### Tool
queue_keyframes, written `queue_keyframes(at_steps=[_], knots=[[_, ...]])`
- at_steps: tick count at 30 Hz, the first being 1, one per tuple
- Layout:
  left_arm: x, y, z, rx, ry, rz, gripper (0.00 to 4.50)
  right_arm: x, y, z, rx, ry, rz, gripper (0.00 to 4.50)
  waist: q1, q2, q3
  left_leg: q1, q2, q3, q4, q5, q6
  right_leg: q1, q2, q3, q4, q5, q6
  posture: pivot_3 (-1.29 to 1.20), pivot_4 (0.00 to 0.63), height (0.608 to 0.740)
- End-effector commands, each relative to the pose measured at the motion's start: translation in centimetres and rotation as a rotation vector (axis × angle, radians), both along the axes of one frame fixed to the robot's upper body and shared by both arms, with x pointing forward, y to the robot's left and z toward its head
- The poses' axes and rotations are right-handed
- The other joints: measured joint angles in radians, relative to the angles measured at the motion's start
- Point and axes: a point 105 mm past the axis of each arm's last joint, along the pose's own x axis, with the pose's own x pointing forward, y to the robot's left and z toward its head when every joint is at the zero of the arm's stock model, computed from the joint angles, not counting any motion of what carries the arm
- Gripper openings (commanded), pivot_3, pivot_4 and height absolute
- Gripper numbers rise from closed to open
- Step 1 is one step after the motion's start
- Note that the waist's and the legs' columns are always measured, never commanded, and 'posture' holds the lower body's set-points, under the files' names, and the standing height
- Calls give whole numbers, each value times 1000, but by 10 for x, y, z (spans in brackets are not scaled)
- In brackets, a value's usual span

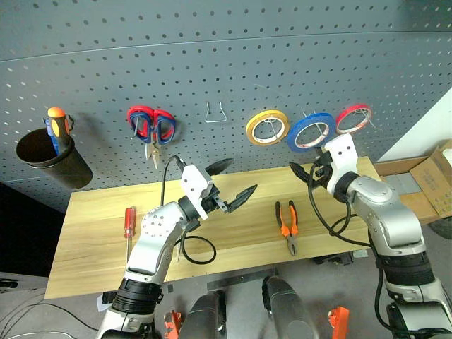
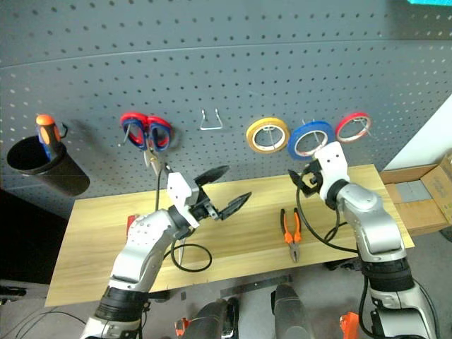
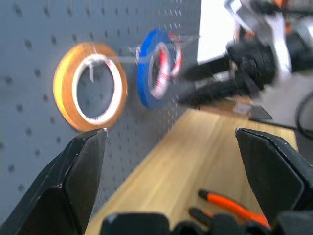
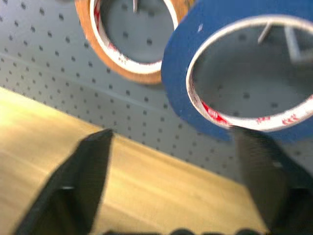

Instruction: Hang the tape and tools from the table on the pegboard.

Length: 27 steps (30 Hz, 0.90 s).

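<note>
Pegboard: large dark grey perforated wall panel with metal hooks, standing behind the table.

Table: long top of light yellowish wood planks, set against the pegboard's foot.

Blue tape: thin flat blue ring with a white inner face, hanging on a pegboard hook between a yellow tape ring on its left and a red tape ring on its upper right. It partly overlaps the red ring's edge.

Pliers: orange-and-black handles, lying on the table right of centre, jaws pointing toward the near edge.

Red-handled screwdriver: slim, lying on the table's left part, handle toward the pegboard.

Red-and-blue-handled scissors: hanging on the pegboard, blades down.

Bare metal hook: a wire loop between the scissors and the yellow ring.

Black cup: mounted on the pegboard at far left, holding an orange-topped blue screwdriver.

Left gripper: two black fingers spread wide, empty, raised above the table's middle and pointing toward the right.

Right gripper: fingers spread apart, holding nothing, just below the blue tape; in the right wrist view one finger sits right under the ring's lower rim, contact cannot be told.

Cardboard boxes: on the floor at far right.
</note>
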Motion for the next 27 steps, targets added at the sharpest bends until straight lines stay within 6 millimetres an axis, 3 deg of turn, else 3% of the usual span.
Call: queue_keyframes(at_steps=[1, 3, 6, 8, 12, 18, 27], knots=[[-5, 3, 7, -9, -36, -14, 4500, -27, -11, 8, -10, 31, 28, 4447, 1, 1, 0, 0, 0, 0, 0, 0, 0, 0, 0, 0, 0, 0, 0, -239, 241, 740], [-5, 4, 1, 17, -13, -23, 4500, -42, -13, -1, -12, 112, 53, 4447, 3, 1, 0, 0, 0, 0, 0, 0, 0, 0, 0, 0, -1, 0, 0, -241, 248, 740], [-12, 22, -38, 189, 99, -67, 4500, -67, -20, -56, -155, 361, 34, 4447, 0, 1, -2, 0, 1, 0, 0, -1, 1, 0, 0, 0, 0, 0, 0, -243, 251, 740], [-16, 37, -55, 257, 154, -74, 4500, -64, -19, -76, -173, 439, -40, 4447, -7, 1, -3, 2, 2, 1, -1, -2, 4, 1, 1, 0, 0, 0, 0, -241, 253, 740], [-18, 54, -61, 288, 194, -70, 4500, -53, -5, -88, -106, 533, -139, 4447, -3, 2, -3, 2, 4, 3, 0, 0, 3, -1, 2, 2, 1, 4, -4, -229, 266, 740], [-21, 68, -67, 301, 229, -28, 4500, -55, 26, -96, -104, 608, -92, 4447, 16, 1, -3, 1, 5, 2, 2, 2, 4, 2, 2, 0, -2, 8, -2, -194, 277, 740], [-32, 67, -74, 322, 264, -20, 4500, -45, 15, -116, -78, 769, -300, 4447, 27, 2, -3, 1, 7, 2, -2, 2, 3, -1, 2, 0, -2, 8, -3, -181, 276, 740]])
